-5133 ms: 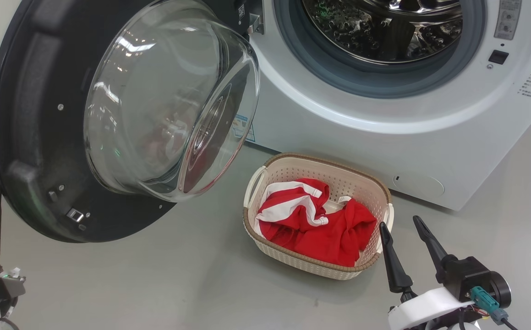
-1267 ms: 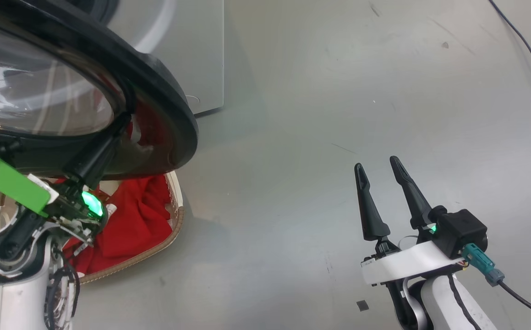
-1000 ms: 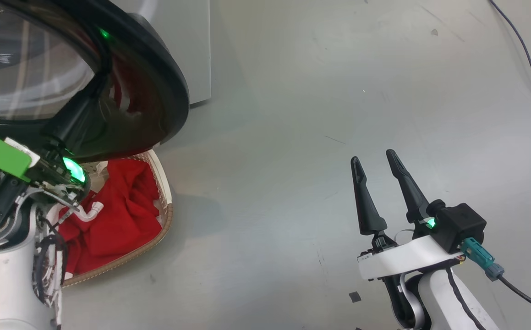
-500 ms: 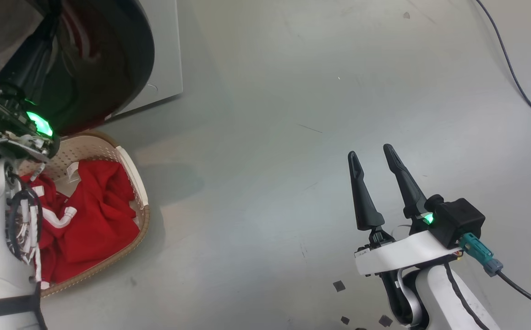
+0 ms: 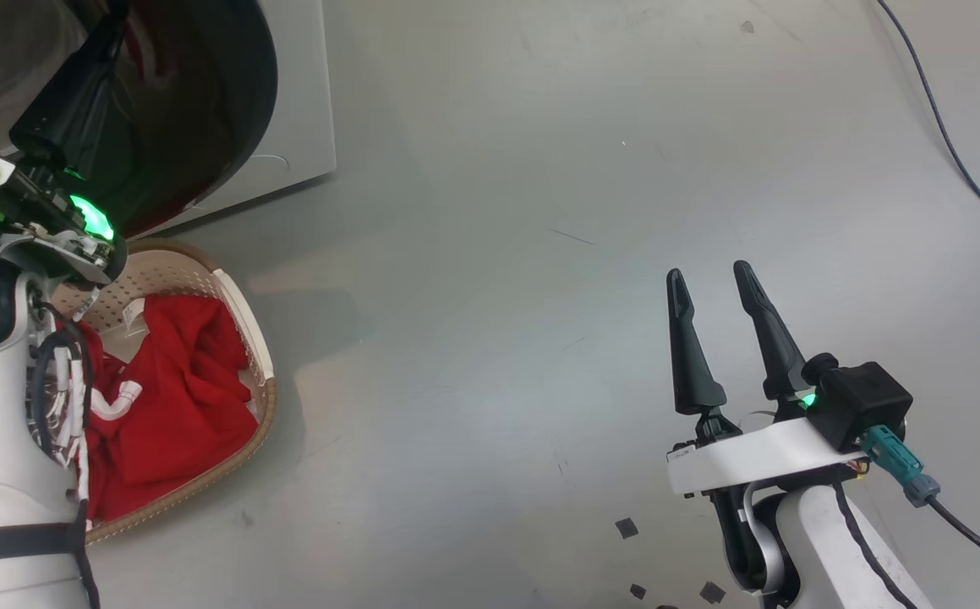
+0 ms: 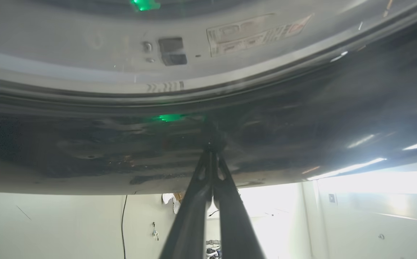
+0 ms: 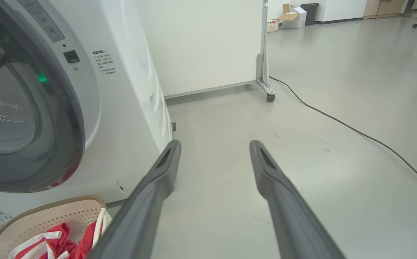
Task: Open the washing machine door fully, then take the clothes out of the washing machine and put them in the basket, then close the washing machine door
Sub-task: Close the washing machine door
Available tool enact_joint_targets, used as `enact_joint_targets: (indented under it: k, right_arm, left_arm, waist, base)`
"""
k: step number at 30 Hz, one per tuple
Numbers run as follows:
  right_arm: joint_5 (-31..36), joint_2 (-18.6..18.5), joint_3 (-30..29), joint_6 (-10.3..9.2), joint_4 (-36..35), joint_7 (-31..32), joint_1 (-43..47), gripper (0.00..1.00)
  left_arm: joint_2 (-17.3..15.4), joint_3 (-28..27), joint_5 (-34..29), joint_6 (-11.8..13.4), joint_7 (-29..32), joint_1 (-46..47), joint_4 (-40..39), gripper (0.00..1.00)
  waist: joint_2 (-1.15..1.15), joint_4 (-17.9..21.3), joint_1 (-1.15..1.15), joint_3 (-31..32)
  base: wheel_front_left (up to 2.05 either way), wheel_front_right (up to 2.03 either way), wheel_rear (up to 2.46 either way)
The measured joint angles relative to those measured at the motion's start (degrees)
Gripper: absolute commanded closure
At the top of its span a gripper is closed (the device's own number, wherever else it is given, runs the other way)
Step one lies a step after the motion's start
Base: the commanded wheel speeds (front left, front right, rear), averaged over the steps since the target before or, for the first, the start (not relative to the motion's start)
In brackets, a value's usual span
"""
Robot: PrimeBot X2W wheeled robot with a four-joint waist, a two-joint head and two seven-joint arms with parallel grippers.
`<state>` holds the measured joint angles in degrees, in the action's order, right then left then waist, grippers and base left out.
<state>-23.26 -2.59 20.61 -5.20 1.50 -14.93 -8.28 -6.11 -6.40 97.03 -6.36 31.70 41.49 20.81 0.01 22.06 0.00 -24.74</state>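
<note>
Clothes (image 5: 177,397) lie in the basket (image 5: 267,406); left claw (image 6: 212,151) pressed together at the door (image 6: 302,118), right claw (image 5: 708,274) spread.

Black-rimmed door (image 7: 74,144) nearly shut on white washing machine (image 7: 129,90), red clothes (image 5: 177,406) in basket (image 5: 168,272)

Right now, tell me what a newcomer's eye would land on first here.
The red clothes heaped in the basket at the head view's lower left stand out most. Above them looms the black door, with the shut left end effector tips at its glossy rim. At lower right the right end effector hangs open over grey floor.
</note>
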Motion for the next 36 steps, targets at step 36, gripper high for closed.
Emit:
enact_joint_targets:
  k: [36]
  right_arm:
    - [7.3, -0.2, -4.8, 1.62, 5.2, 0.0, 1.2, 0.00]
  left_arm:
    - [4.5, -1.5, 4.6, -0.6, 0.5, -23.0, -10.2, 0.66]
  waist:
    - [0.00, -16.4, 0.00, 7.0]
  base:
    - [0.00, 0.00, 0.00]
